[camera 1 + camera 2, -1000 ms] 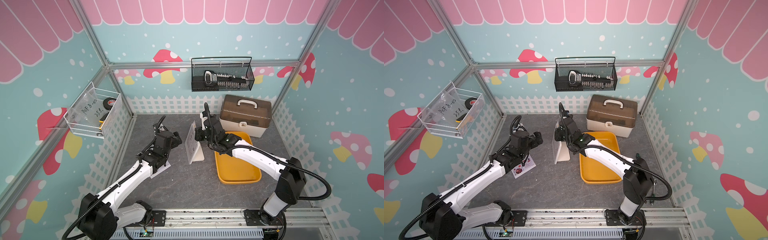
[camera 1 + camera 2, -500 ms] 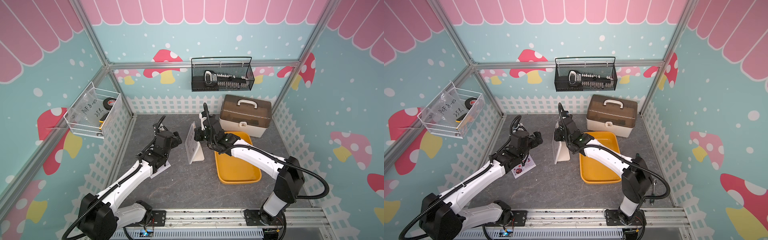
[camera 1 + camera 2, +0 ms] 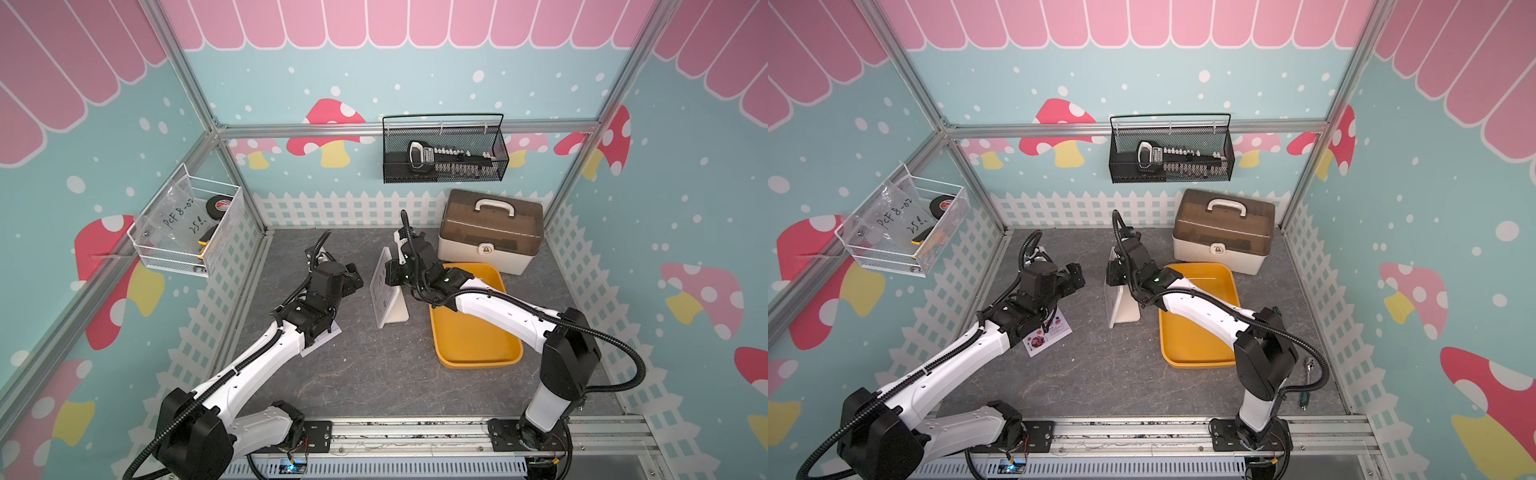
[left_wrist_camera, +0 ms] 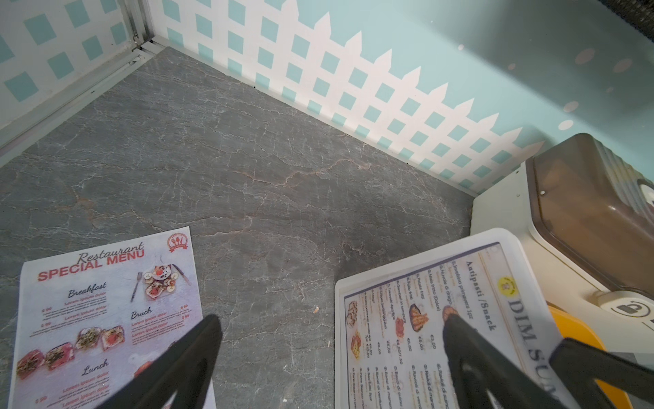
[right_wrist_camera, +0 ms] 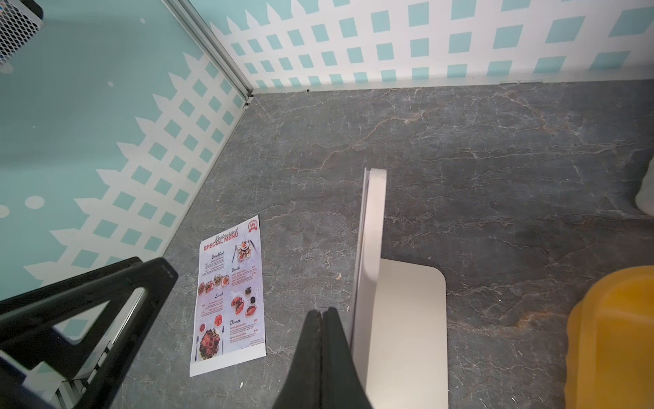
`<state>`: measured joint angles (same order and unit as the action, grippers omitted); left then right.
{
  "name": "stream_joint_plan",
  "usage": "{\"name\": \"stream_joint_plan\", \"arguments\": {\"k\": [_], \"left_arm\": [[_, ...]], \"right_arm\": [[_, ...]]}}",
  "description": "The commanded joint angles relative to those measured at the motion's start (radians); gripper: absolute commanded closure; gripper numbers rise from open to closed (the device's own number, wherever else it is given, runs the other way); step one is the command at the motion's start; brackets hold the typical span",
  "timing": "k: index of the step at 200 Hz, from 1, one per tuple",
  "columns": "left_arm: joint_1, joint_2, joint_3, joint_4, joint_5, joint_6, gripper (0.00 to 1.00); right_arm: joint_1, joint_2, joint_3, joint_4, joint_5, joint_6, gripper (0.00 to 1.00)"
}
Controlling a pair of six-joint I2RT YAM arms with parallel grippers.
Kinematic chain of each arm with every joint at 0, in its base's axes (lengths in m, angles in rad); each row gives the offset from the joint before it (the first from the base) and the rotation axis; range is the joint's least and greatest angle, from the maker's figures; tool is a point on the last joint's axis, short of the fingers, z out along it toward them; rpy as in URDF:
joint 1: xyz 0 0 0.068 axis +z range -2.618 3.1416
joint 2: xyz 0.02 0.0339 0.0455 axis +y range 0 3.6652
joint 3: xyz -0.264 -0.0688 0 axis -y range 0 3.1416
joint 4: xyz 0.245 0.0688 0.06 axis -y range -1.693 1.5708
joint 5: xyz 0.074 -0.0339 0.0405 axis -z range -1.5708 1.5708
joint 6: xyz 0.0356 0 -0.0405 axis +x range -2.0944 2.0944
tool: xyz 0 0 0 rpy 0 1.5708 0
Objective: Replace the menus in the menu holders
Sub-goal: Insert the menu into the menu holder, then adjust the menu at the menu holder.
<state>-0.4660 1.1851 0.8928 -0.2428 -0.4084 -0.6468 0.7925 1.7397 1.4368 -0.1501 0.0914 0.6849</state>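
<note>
Both top views, menu holder [image 3: 382,295]: stands upright on the grey worktop [image 3: 374,374] between the two arms, just beside the yellow tray [image 3: 478,345].
Both top views, right end effector [image 3: 390,277]: at the holder's top edge, fingers pressed together.
Both top views, left end effector [image 3: 355,280]: released, jaws wide, near the holder's front.
Both top views, Special Menu [image 3: 1047,332]: flat on the worktop, partly hidden by the left arm [image 3: 967,353].
Left wrist, Dim Sum Inn menu [image 4: 424,318]: inside the holder, behind its clear front.
Left wrist, fingers [image 4: 198,350]: spread apart, one over the Special Menu, the other over the holder's front.
Right wrist, fingers [image 5: 318,340]: clenched, just beside the holder's front edge. Whether they pinch the Dim Sum Inn menu cannot be told.
Right wrist, Special Menu: face up on the worktop, apart from the holder's flat foot.
</note>
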Motion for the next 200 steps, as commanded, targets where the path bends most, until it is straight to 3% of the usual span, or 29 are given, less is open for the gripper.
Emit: {"name": "stream_joint_plan", "arguments": {"k": [1, 36, 81, 133, 144, 178, 200], "left_arm": [[0.0, -0.021, 0.014, -0.011, -0.023, 0.003, 0.02], [0.0, -0.021, 0.012, -0.01, -0.021, -0.001, 0.02], [0.0, -0.024, 0.011, -0.01, -0.022, -0.001, 0.02], [-0.001, -0.025, 0.014, -0.011, -0.02, -0.001, 0.02], [-0.001, -0.027, 0.012, -0.011, -0.02, 0.0, 0.02], [-0.002, -0.03, 0.013, -0.011, -0.019, 0.001, 0.02], [0.0, -0.032, 0.017, -0.015, -0.021, 0.004, 0.02]], "right_arm": [[-0.003, 0.009, 0.016, -0.017, 0.0, 0.008, 1.0], [-0.003, 0.017, 0.028, -0.028, -0.014, 0.008, 1.0], [-0.008, -0.036, 0.056, -0.052, 0.008, -0.019, 0.85], [-0.015, -0.082, 0.035, -0.104, -0.022, -0.022, 0.77], [-0.015, -0.089, 0.012, -0.096, -0.027, -0.01, 0.77], [-0.015, -0.095, -0.016, -0.092, -0.031, 0.006, 0.94], [-0.015, -0.103, -0.038, -0.093, -0.04, 0.017, 0.99]]}}
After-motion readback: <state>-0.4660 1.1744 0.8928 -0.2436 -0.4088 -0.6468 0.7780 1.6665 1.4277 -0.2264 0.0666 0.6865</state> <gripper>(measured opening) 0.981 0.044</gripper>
